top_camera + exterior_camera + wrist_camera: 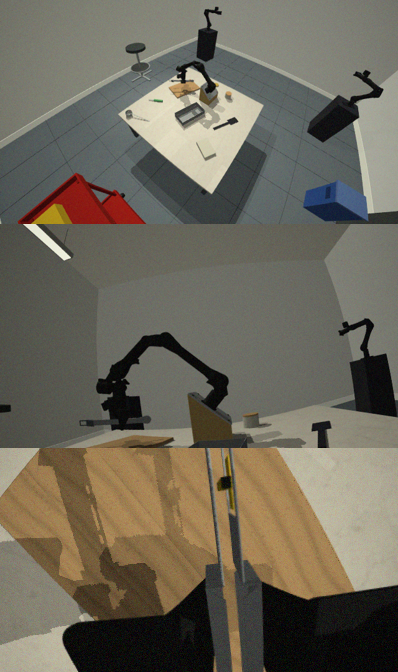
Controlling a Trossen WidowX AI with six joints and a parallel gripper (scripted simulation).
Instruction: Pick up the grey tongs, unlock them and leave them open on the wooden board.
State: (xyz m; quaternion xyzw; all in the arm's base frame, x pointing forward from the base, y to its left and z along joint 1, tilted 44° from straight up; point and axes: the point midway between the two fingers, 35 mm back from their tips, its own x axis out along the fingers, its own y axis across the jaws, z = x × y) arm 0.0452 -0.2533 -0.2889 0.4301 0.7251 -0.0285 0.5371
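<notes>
The grey tongs are level, their two arms close together and nearly parallel. A yellow and black piece sits between the arms toward the top of the wrist view. My gripper points down and is shut on the tongs partway along their length. It holds them above the wooden board, with shadows falling on the wood. The roasting tin stands on the table apart from the board, with no tongs across it.
The arm's wooden stand is beside the board. A lidded jar, black spatula, green-handled tool, round-headed utensil and pale block are also on the table.
</notes>
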